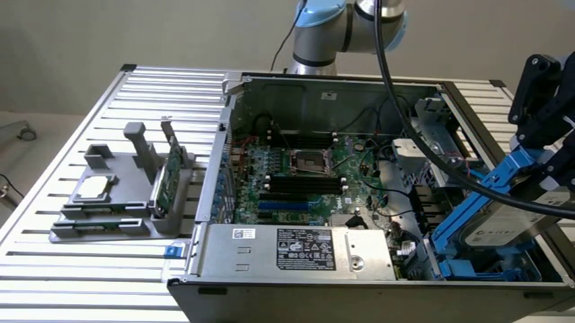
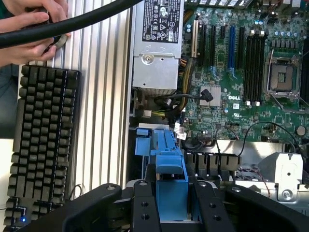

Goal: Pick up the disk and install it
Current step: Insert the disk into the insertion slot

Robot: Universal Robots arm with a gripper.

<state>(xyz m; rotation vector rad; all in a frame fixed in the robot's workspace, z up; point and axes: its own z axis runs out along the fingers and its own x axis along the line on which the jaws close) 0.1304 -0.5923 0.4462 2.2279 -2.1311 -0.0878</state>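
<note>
The disk (image 1: 505, 227), a silver-grey drive in bright blue carrier rails (image 1: 485, 202), hangs tilted over the open computer case (image 1: 269, 202) at the exterior view's right, above the drive bay corner. My gripper (image 1: 543, 158) is shut on its upper end. In the wrist view the black fingers (image 2: 143, 208) clamp the blue carrier (image 2: 170, 169) from both sides, and the gripper (image 2: 172, 212) sits over the case edge beside the motherboard (image 2: 241, 96).
A silver power supply (image 1: 297, 249) lies along the case's near side. On the exterior view's left, a grey fixture (image 1: 108, 208) holds a small square chip (image 1: 96, 188) and an upright green card (image 1: 169, 178). A black keyboard (image 2: 41, 145) and a person's hands (image 2: 29, 29) are beside the case. A thick black cable (image 1: 422, 134) crosses the case.
</note>
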